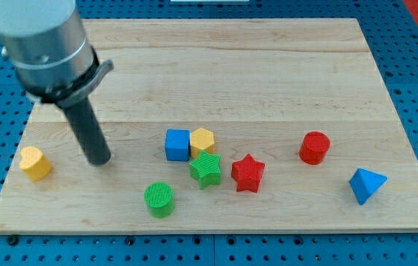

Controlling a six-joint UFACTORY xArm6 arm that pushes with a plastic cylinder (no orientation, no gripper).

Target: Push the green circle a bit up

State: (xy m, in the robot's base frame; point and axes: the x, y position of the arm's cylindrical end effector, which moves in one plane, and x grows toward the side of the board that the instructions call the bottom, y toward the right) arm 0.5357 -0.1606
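The green circle [159,199] is a short ribbed cylinder near the view's bottom edge of the wooden board [268,66], left of centre. My tip [100,160] rests on the board up and to the left of it, about a block's width apart and not touching it. The dark rod rises from the tip to the grey arm body at the view's top left.
A green star [206,169] sits up and right of the green circle, touching a blue cube [177,145] and a yellow hexagon [202,140]. A red star [248,173], red cylinder [314,147] and blue triangle [365,185] lie right. A yellow block [35,162] sits far left.
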